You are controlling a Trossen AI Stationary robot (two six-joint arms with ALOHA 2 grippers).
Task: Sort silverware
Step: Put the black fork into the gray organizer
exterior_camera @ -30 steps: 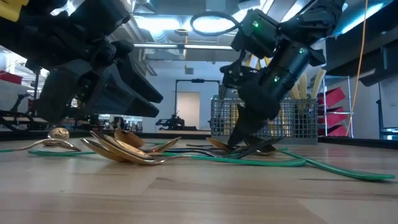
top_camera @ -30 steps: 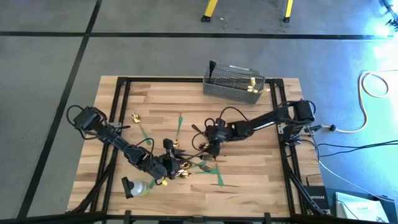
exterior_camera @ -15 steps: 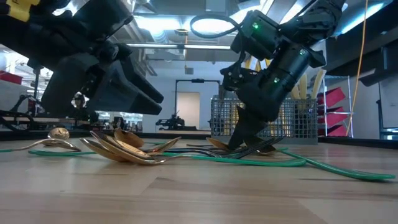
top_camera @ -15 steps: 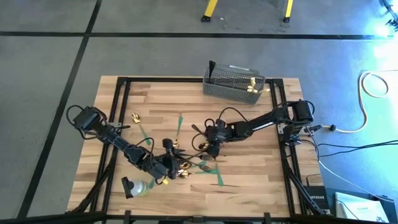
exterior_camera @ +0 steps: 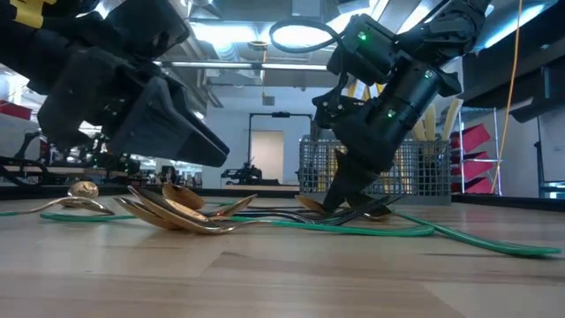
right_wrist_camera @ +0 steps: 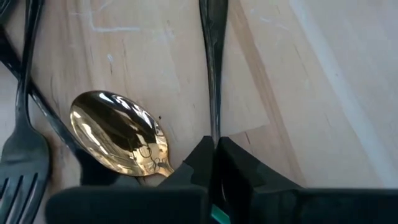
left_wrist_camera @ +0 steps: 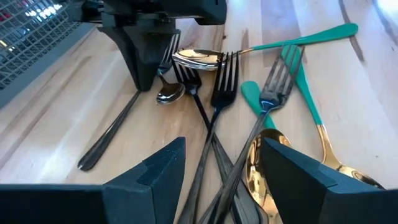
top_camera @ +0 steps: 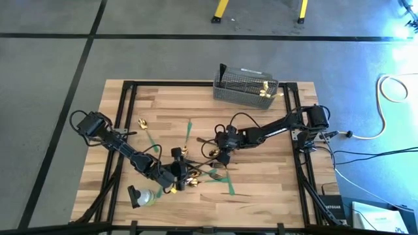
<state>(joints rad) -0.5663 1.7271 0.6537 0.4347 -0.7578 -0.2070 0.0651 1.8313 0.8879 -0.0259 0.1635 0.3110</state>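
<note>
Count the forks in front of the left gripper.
4 forks: one partly behind the right gripper's fingers, one next to the small spoon, one in the middle, one nearest the teal handles. The right gripper, shut on a dark handle, may hide more.

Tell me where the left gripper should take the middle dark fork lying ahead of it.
Probably the neck just behind the tines of the middle dark fork, from above, left gripper fingers astride it: farther back its handle crosses other dark handles. Stay clear of the right gripper, shut on a dark handle beside it.
</note>
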